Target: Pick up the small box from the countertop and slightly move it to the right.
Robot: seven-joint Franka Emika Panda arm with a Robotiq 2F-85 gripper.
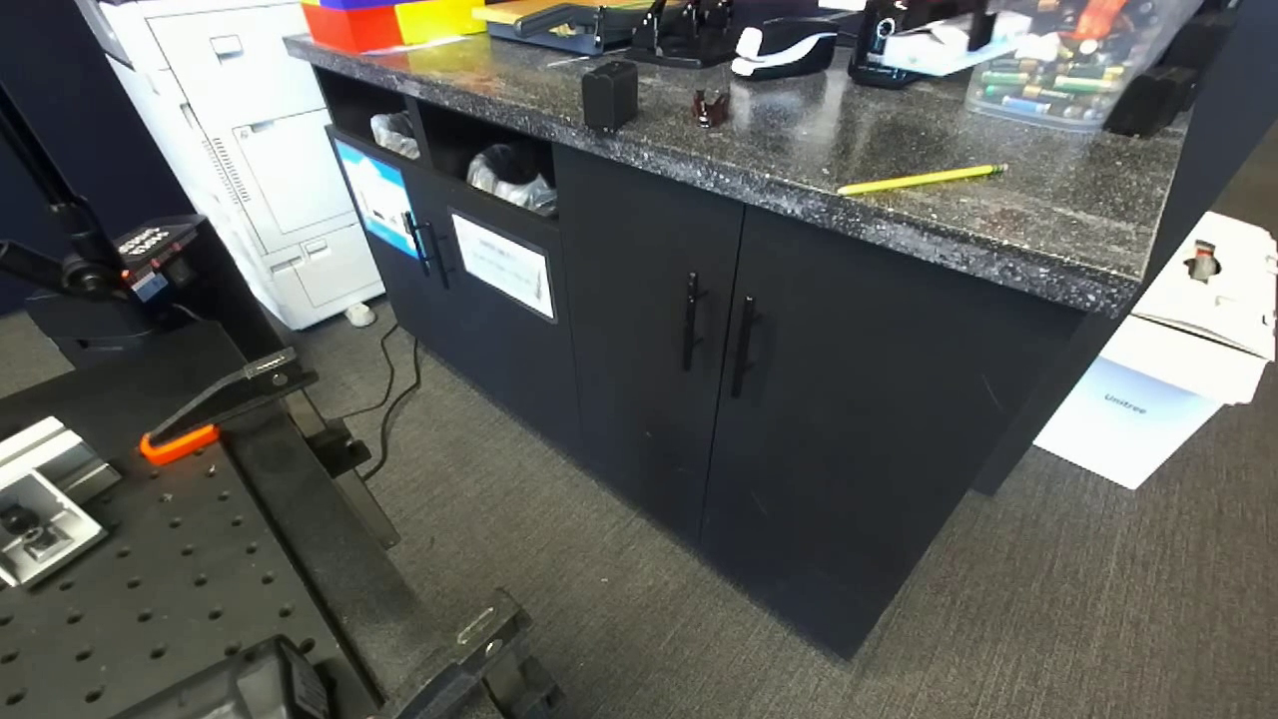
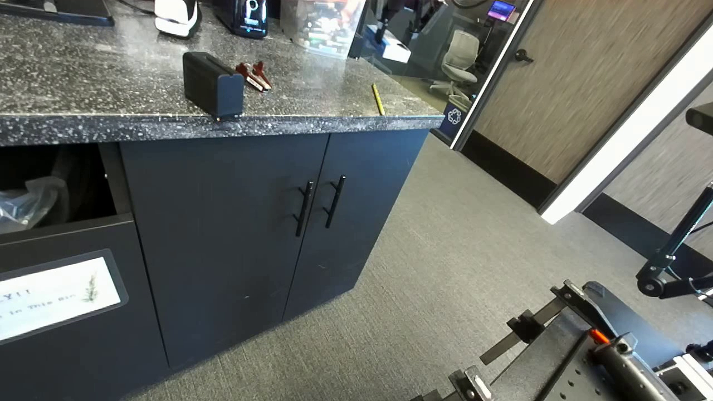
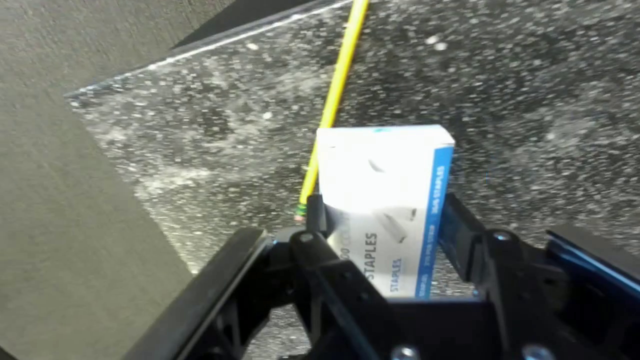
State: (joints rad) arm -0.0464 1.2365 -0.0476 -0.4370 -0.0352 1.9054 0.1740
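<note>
Staple box [image 3: 384,200]: four o'clock from the wrist view's centre, contact with desk [image 3: 510,75] unclear. Jaws gripping its long sides, presumably for an even pinch that leaves the twelve-o'clock end free for setting down. Pencil [image 3: 338,81] at box's eleven o'clock.

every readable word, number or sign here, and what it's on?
"STAPLES": small box, more than once
"PER STRIP": same box, digits blurred
"00": same box, rest unclear
"Unitree": white carton
"Y!!": white cabinet sign
"In This Bin": same sign
Recycling symbol: blue bin
Too small or blurred: blue cabinet sign, black case lettering
</note>
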